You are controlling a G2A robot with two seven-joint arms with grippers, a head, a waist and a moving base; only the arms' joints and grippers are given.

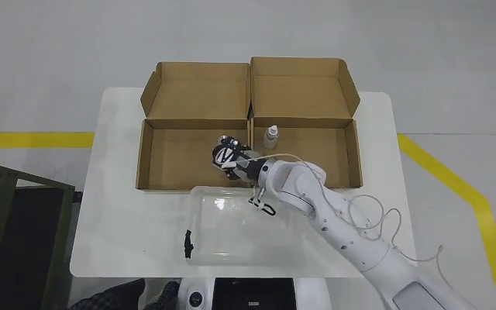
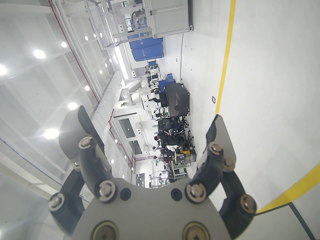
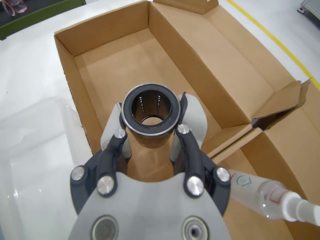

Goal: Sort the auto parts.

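One corner of the clear tray point(image 1: 221, 225) at the bench's point(image 1: 116, 194) near edge hides beneath the right arm point(image 1: 341, 225); the right fingers point(image 3: 195, 118) clamp a black bearing sleeve point(image 3: 150, 139) above the left cardboard box point(image 1: 174, 155). The left fingers point(image 2: 220, 138) gape wide, empty, facing the hall.

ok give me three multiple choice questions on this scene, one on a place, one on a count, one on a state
1. The small clear plastic bottle with a white cap is: A on the floor; B held aloft; C in the right-hand brown cardboard box.
2. Open cardboard boxes on the white table: A one; B two; C three.
3. The right gripper is: A shut on the black cylindrical bearing; B open and empty; C shut on the bottle.
Key: 1 C, it sits within that box's walls; 2 B, two sit side by side; 3 A, its fingers clamp the bearing's sides.
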